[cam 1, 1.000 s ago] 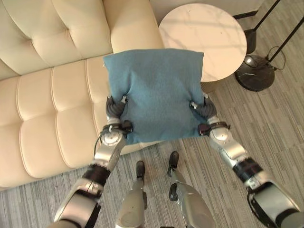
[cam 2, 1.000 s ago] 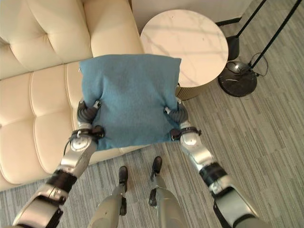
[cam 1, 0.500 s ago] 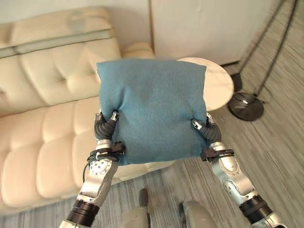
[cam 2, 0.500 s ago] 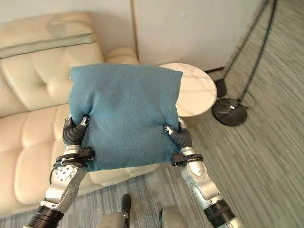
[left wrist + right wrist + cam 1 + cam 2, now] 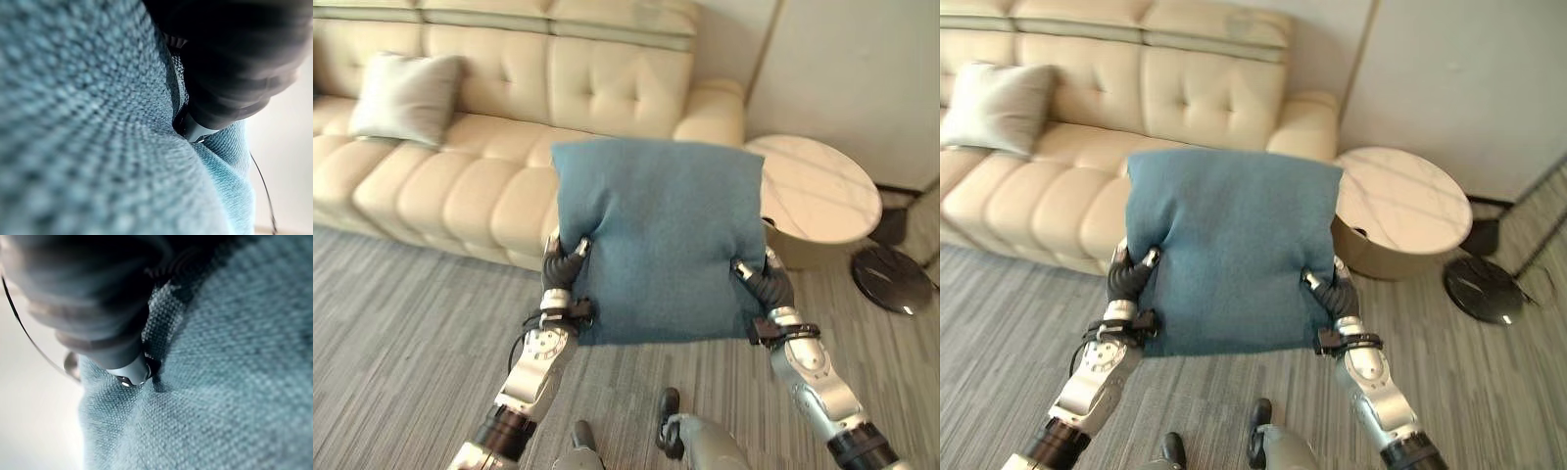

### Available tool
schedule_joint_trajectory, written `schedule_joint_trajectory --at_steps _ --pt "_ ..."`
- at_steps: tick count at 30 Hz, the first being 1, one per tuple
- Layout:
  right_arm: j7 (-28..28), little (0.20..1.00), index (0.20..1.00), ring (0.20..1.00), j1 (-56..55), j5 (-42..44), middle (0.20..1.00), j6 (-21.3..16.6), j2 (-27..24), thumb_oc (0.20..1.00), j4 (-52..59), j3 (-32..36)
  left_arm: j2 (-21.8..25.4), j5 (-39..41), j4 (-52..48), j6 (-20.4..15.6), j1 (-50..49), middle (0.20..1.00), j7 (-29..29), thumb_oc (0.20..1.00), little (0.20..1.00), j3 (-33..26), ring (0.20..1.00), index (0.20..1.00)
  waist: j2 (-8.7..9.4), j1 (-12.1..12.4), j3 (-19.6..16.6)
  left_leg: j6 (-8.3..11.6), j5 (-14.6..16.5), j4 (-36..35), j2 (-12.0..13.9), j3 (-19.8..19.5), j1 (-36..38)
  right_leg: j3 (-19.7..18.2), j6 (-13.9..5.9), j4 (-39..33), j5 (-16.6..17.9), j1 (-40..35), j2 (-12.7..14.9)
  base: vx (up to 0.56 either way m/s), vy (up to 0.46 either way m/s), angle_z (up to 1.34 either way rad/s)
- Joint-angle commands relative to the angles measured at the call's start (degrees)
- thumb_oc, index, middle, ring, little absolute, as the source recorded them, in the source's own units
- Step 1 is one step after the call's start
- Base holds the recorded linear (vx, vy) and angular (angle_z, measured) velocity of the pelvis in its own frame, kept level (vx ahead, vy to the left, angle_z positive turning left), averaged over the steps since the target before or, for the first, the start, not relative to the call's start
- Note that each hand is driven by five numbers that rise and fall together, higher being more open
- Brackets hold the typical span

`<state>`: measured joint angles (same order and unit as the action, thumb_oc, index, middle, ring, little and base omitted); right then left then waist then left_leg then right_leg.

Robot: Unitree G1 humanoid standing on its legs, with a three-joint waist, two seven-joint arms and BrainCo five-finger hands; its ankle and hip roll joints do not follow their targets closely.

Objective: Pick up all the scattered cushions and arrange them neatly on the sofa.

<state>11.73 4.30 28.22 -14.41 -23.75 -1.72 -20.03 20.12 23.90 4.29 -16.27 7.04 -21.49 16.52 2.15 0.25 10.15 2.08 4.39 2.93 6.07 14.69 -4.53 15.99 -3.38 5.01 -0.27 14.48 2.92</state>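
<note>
The blue cushion (image 5: 661, 235) is held upright in the air before the cream sofa (image 5: 499, 117), the left robot hand (image 5: 563, 269) and right robot hand (image 5: 759, 279) each pinching a side edge. A grey cushion (image 5: 406, 98) leans on the sofa's backrest.

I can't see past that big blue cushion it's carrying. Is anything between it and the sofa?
Nothing visible. Both hands, left and right, pinch the blue cushion in front of the sofa. The seat near it looks bare; a grey cushion leans further along, and the round table stands off to the right.
</note>
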Motion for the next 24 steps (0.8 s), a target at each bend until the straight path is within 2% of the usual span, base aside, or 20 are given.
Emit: schedule_joint_trajectory --at_steps 1,2,8,9,14,19,20,22,24 --pt "-7.3 0.200 0.200 0.200 8.0 0.5 0.200 -5.6 6.3 0.200 10.0 -7.3 -2.8 -1.8 -8.0 -4.0 7.5 0.200 6.6 0.200 0.200 6.3 0.200 0.200 3.45 -1.2 -0.8 1.26 -3.0 0.8 -1.2 -2.4 -2.5 -2.7 -2.29 -5.7 -3.9 -15.7 3.4 0.07 0.281 0.32" --pt "-7.3 0.200 0.200 0.200 9.2 0.3 0.200 -5.5 7.0 0.200 9.4 -8.0 -2.2 -2.1 -7.8 -4.4 7.8 0.200 6.4 0.200 0.200 5.7 0.200 0.200 3.86 -0.6 -0.9 0.52 -2.5 0.7 -2.5 -3.0 -3.5 -3.6 -2.90 -5.6 -3.3 -14.5 4.0 0.05 0.238 0.37" --pt "-7.8 0.200 0.200 0.200 10.1 0.0 0.200 -5.2 8.2 0.200 9.0 -8.6 -1.6 -2.8 -8.1 -4.7 8.0 0.200 6.5 0.200 0.200 4.7 0.200 0.200 4.87 0.3 -1.2 -0.58 -1.9 0.0 -4.1 -3.2 -4.4 -5.0 -4.22 -5.7 -1.8 -13.0 5.1 0.04 0.147 -0.05" --pt "-7.9 0.200 0.200 0.200 10.5 0.2 0.200 -5.1 8.7 0.200 8.8 -9.1 -1.2 -3.3 -8.1 -4.8 7.9 0.200 6.2 0.200 0.200 4.3 0.200 0.200 5.44 0.7 -0.8 -1.13 -1.1 0.9 -4.7 -3.4 -4.9 -5.4 -4.76 -5.4 -1.3 -12.6 5.7 0.02 0.082 -0.03" --pt "-8.5 0.200 0.200 0.200 10.5 0.2 0.200 -5.1 9.3 0.200 8.7 -9.5 -0.8 -4.4 -8.6 -5.3 7.4 0.200 5.9 0.200 0.200 3.4 0.200 0.200 5.96 1.4 -0.5 -1.96 0.2 1.8 -5.8 -4.1 -5.2 -5.6 -5.65 -4.1 -1.1 -12.4 6.9 0.05 0.110 -0.01" --pt "-9.1 0.200 0.200 0.200 11.1 0.3 0.200 -5.2 9.5 0.200 8.9 -9.8 0.1 -4.5 -9.4 -5.7 6.7 0.200 5.5 0.200 0.200 2.3 0.200 0.200 5.43 2.2 1.1 -3.06 1.5 3.3 -6.7 -5.0 -4.5 -4.8 -6.26 6.2 0.4 -9.1 8.5 0.08 0.132 0.07" --pt "-8.8 0.200 0.200 0.200 10.9 -0.1 0.200 -5.3 9.1 0.200 8.9 -9.5 0.0 -4.8 -9.0 -5.8 6.9 0.200 5.2 0.200 0.200 2.9 0.200 0.200 5.04 1.9 2.0 -2.97 1.9 3.0 -7.1 -6.1 -2.9 -5.5 -5.80 9.6 -0.4 -7.2 6.4 0.22 0.149 0.33" --pt "-8.8 0.200 0.200 0.200 9.8 0.6 0.200 -5.8 8.2 0.200 9.3 -8.2 -0.1 -5.1 -8.6 -5.7 6.8 0.200 5.3 0.200 0.200 3.0 0.200 0.200 4.06 0.9 2.7 -2.40 1.8 1.7 -7.0 -8.5 -0.7 -4.9 -4.56 8.6 -1.9 -3.3 3.2 0.27 0.066 0.83" --pt "-8.8 0.200 0.200 0.200 9.1 0.8 0.200 -5.8 7.7 0.200 9.6 -7.5 -0.2 -4.8 -8.7 -5.7 6.4 0.200 5.4 0.200 0.200 2.7 0.200 0.200 3.71 0.1 3.2 -2.33 2.3 0.8 -7.4 -9.9 1.3 -4.9 -4.41 6.1 -1.2 -1.2 2.4 0.25 0.009 0.68"
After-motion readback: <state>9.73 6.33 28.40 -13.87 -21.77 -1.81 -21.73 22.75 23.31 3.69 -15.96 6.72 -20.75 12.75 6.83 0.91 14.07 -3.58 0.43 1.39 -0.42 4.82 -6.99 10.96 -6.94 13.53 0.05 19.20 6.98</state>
